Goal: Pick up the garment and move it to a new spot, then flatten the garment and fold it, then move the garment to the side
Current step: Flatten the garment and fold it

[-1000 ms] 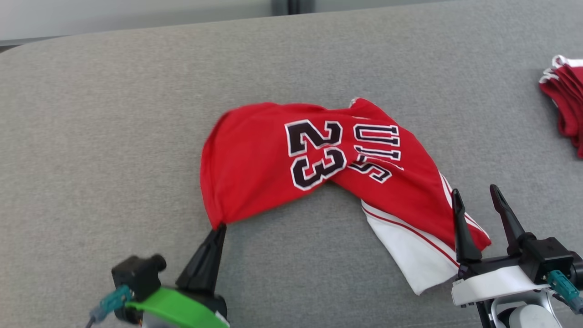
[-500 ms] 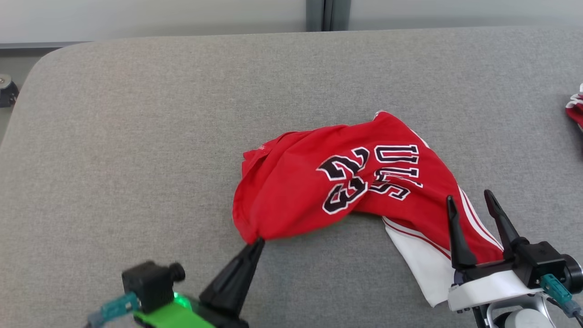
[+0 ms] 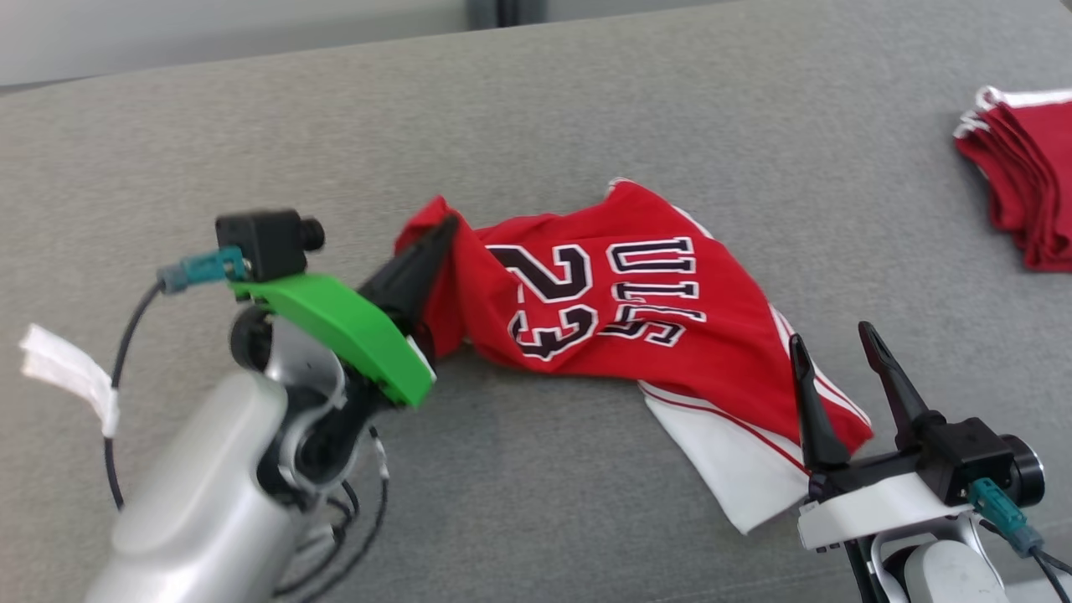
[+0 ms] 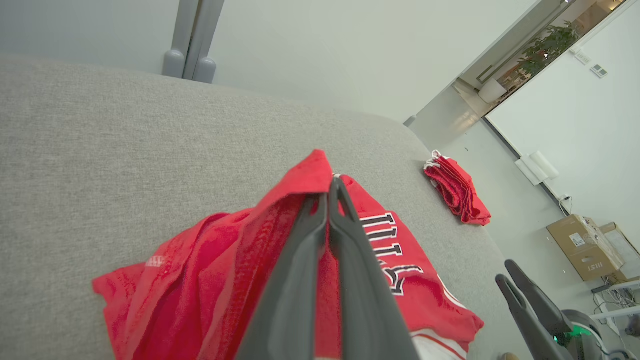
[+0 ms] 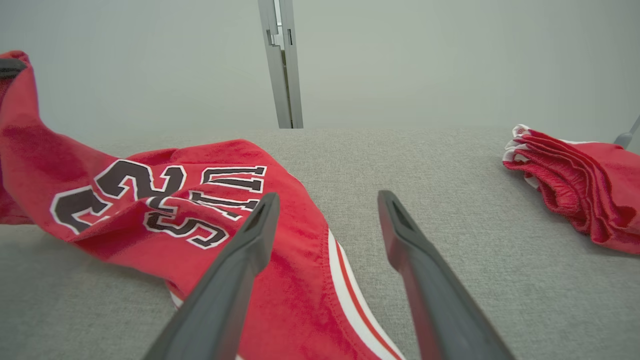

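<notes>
Left of centre in the head view, my left gripper (image 3: 448, 224) is clamped tight on a corner of the red garment (image 3: 636, 335), holding that end up off the grey surface (image 3: 251, 126). The rest (number 23 showing) lies crumpled across the middle, running toward the lower right, where my right gripper (image 3: 827, 335) stands spread above its white-striped edge; a folded red pile (image 3: 1022, 176) lies upper right.
</notes>
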Tool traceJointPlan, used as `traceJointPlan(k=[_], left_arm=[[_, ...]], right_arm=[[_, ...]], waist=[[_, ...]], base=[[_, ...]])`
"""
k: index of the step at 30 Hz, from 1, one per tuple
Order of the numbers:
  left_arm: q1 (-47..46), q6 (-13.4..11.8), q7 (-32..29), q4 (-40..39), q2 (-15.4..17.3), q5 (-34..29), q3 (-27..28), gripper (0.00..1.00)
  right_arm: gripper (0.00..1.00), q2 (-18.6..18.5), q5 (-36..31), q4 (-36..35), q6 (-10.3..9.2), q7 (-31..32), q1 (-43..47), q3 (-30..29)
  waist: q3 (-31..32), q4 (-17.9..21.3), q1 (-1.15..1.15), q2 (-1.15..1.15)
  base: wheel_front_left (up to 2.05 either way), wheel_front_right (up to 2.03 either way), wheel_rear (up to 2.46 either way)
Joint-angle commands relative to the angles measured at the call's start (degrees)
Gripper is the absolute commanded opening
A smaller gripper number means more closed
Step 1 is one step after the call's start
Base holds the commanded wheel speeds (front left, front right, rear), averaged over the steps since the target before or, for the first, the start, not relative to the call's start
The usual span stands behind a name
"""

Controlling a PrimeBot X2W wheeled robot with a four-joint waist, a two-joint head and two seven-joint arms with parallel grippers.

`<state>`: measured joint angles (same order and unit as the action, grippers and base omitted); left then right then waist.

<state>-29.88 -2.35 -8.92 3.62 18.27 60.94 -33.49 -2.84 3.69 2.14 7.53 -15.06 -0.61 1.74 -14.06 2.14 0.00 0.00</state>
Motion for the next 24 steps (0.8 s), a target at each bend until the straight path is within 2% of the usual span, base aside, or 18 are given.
traceJointPlan(k=[1, 10, 14, 18, 19, 20, 21, 22, 24], left_arm=[[-2.83, 0.40, -0.32, 2.61, 0.49, -0.85, 0.32, 0.00], [-14.27, 1.16, 2.20, 23.08, 2.60, -3.14, 4.24, 0.00], [-18.05, 1.48, 3.89, 30.80, 2.84, -6.03, 3.19, 0.00], [-19.88, 2.82, 5.41, 38.16, 1.88, -7.64, 1.75, 0.01], [-20.10, 3.35, 6.14, 39.87, 1.74, -8.06, 1.39, 0.22], [-20.11, 3.74, 6.82, 41.11, 1.60, -8.41, 1.10, 0.34], [-20.18, 4.26, 7.89, 42.55, 1.54, -9.06, 0.77, 0.77], [-20.24, 4.62, 8.94, 43.89, 1.36, -9.20, 0.84, 1.00], [-20.17, 5.50, 10.60, 45.80, 0.75, -8.23, 1.54, 1.00]], right_arm=[[1.00, -0.11, 0.16, -0.02, -0.09, -0.15, -0.99, 0.10], [1.00, -0.05, 1.49, -0.36, -0.09, -0.15, -0.46, 0.30], [1.00, -0.06, 1.72, -0.43, -0.09, -0.15, -0.50, 0.59], [1.00, -0.07, 1.74, -0.06, -0.09, -0.15, -1.46, 1.26], [1.00, -0.08, 1.72, 0.03, -0.09, -0.15, -1.72, 1.38], [1.00, -0.08, 1.71, 0.06, -0.09, -0.15, -1.86, 1.34], [1.00, -0.08, 1.65, 0.03, -0.09, -0.15, -1.86, 1.23], [1.00, -0.07, 1.51, -0.03, -0.09, -0.15, -1.73, 1.12], [1.00, -0.08, 1.16, 0.03, -0.09, -0.15, -1.29, 0.99]], waist=[[-2.34, 4.62, 0.00, 0.00], [-4.97, 11.15, 0.00, 0.00], [-5.58, 11.87, 0.00, 0.00], [-5.76, 12.12, 0.00, 0.00], [-5.76, 12.09, 0.00, 0.00], [-5.71, 11.96, 0.00, 0.00], [-5.59, 11.71, 0.00, 0.00], [-5.42, 11.36, 0.00, 0.00], [-4.93, 10.68, 0.00, 0.00]], base=[[0.00, 0.00, 0.00], [0.00, 0.00, 0.00], [0.00, 0.00, 0.00], [0.00, 0.00, 0.00], [0.00, 0.00, 0.00], [0.00, 0.00, 0.00], [0.00, 0.00, 0.00], [0.00, 0.00, 0.00], [0.00, 0.00, 0.00]])
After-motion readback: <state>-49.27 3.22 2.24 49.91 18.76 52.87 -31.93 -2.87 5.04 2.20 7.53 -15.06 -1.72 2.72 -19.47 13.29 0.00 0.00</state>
